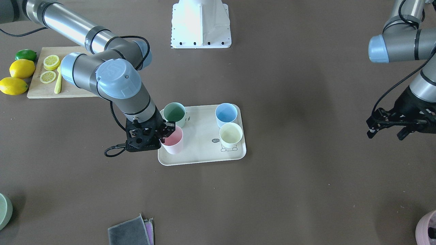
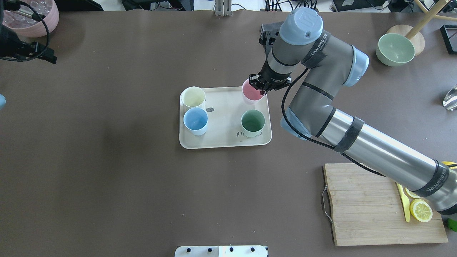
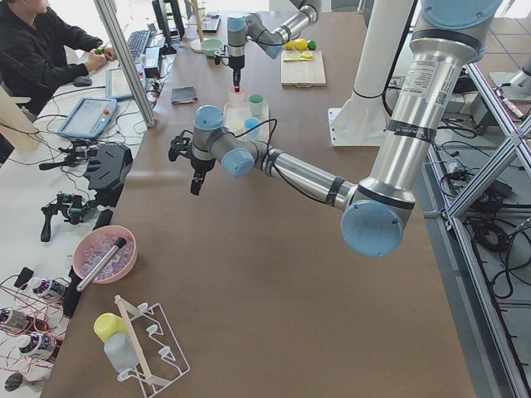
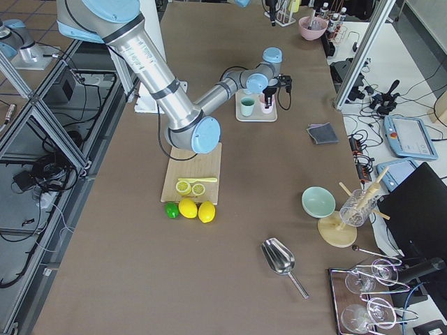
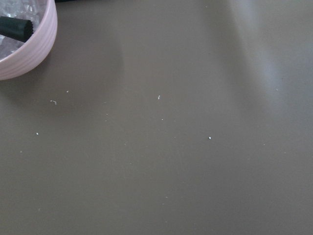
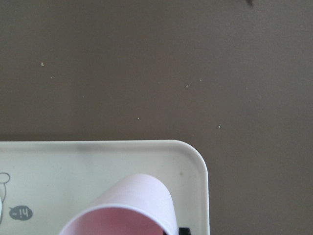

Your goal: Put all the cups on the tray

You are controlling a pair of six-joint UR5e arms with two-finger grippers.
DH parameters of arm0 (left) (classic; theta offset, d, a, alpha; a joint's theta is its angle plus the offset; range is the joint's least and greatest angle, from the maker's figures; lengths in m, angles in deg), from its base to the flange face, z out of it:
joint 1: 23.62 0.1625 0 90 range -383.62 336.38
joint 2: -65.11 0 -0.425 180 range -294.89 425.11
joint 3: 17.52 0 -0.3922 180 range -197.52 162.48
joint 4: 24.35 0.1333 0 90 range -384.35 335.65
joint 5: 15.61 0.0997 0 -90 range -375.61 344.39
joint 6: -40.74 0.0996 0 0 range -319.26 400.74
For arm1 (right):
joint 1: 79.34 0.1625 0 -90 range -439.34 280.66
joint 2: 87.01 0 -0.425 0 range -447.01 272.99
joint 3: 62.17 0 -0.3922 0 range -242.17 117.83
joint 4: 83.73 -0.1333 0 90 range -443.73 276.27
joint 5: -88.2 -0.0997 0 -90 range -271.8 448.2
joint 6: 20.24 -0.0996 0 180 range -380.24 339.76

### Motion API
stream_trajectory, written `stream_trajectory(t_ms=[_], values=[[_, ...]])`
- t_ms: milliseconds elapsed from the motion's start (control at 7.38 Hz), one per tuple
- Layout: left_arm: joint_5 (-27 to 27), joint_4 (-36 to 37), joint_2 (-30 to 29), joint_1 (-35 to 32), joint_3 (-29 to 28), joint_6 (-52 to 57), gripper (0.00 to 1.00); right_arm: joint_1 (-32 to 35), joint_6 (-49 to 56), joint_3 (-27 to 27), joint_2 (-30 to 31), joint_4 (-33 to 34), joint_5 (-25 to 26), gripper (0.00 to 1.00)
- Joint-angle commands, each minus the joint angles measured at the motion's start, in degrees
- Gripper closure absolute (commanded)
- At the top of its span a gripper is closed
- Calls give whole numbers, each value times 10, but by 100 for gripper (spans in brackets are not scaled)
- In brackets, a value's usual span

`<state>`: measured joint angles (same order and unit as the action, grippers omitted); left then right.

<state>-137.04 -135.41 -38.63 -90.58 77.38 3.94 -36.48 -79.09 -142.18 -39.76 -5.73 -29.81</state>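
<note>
Brown table [image 1: 306, 170], four pastel cups [image 1: 226, 114] on cream tray [image 1: 201, 136].
Right gripper [image 1: 169, 131], pointing down, pinches pink cup [image 1: 173, 144] at its rim; left gripper [image 1: 386, 133] spread.

Cutting board [image 2: 371, 207], lemons [image 1: 22, 68], lime [image 1: 26, 54]; green bowl [image 2: 395, 49], pink bowl [image 2: 34, 19], grey cloth [image 1: 128, 232]

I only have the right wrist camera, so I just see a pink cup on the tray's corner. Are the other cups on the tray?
Observer: Yes, the green cup, blue cup and cream-yellow cup stand upright on the tray.
Operator: Is the right gripper off the pink one?
Observer: No, the right gripper sits at the pink cup rim; whether it clamps, I cannot tell.
Operator: And the left arm?
Observer: The left gripper hangs open and empty, far from the tray.
</note>
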Motion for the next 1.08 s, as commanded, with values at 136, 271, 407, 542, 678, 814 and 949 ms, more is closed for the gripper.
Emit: stream_trajectory(t_ms=[136, 271, 407, 542, 678, 814, 949], values=[[-5, 2, 27, -7, -2, 35, 2, -2, -21, 22, -12, -12, 1, 100], [-5, 4, 32, -7, -1, 35, 2, -2, -40, 20, -15, -12, 1, 1], [-5, 5, 46, -6, -1, 36, 2, 9, -58, 14, -16, -10, -6, 0], [-6, 5, 47, -7, 2, 37, 2, 35, -55, 6, -16, -5, -50, 0], [-6, 6, 58, -8, 11, 66, 2, 64, -53, -2, -14, -3, -87, 0], [-8, 8, 71, -13, 32, 73, 2, 99, -32, -16, -6, 24, -116, 0], [-45, 12, 103, -35, 62, 74, 2, 140, 37, -46, 22, 68, -145, 0]])
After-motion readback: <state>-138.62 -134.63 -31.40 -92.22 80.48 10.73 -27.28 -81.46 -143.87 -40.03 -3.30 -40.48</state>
